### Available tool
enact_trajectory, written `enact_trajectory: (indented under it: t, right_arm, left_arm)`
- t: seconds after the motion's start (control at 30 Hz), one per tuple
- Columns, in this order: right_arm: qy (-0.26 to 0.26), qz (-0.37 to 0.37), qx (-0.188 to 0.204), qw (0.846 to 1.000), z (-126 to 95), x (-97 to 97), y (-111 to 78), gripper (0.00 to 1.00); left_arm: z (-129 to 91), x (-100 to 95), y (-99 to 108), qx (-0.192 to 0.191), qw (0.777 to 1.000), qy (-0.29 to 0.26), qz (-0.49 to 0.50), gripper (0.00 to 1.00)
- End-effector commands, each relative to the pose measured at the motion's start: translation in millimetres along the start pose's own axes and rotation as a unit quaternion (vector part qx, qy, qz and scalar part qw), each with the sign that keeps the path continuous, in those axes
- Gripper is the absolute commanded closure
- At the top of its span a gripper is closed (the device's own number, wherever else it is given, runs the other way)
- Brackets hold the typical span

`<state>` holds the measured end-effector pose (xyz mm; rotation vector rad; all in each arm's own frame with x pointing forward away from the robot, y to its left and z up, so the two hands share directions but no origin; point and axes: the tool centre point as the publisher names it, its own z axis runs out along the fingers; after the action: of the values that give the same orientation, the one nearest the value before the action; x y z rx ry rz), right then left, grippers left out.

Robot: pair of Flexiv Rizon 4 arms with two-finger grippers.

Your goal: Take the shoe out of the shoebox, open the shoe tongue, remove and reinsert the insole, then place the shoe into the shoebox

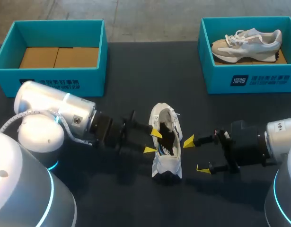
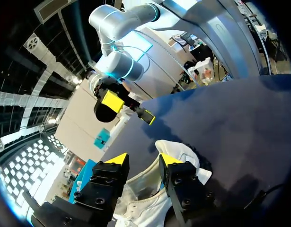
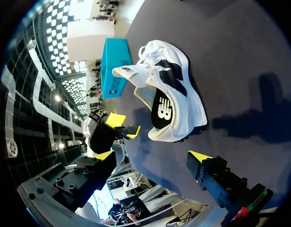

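Note:
A white sneaker (image 1: 167, 142) stands upright at the table's middle, its mouth open and dark inside. My left gripper (image 1: 153, 142) is at the sneaker's left side, open. One yellow tip is over the collar and the other is outside it. In the left wrist view the white upper (image 2: 180, 149) lies under and ahead of the spread fingers (image 2: 118, 159). My right gripper (image 1: 196, 155) stands wide open just right of the sneaker and holds nothing. Seen from the right wrist, the sneaker (image 3: 169, 99) lies ahead of that gripper (image 3: 152, 156).
An empty teal shoebox (image 1: 50, 75) with a cardboard floor sits at the back left. A second teal shoebox (image 1: 249, 78) at the back right holds another pale sneaker (image 1: 247, 43). Dark tabletop surrounds the middle sneaker.

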<state>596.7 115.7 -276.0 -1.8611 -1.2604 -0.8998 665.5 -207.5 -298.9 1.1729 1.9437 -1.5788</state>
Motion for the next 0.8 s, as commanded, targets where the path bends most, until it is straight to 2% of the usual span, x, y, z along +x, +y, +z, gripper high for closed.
enact_trajectory:
  t: [0.03,0.33,0.53,0.8]
  right_arm:
    - [-0.001,0.000,-0.001,1.000,-0.4,0.5,-1.8,0.00]
    - [-0.001,-0.015,0.003,1.000,-4.9,2.3,0.7,0.00]
    - [-0.009,-0.026,0.004,1.000,-16.5,0.6,3.4,0.00]
    - [-0.023,-0.035,-0.007,0.999,-36.2,-3.9,5.9,0.00]
  left_arm:
    - [-5.9,-12.4,1.2,0.000,0.999,0.034,0.002,0.60]
    - [-11.4,-25.1,2.9,-0.005,0.994,0.109,0.011,0.59]
    - [-13.7,-32.8,1.5,-0.016,0.986,0.163,0.015,0.59]
    - [-16.1,-32.6,2.1,-0.034,0.970,0.240,0.013,0.60]
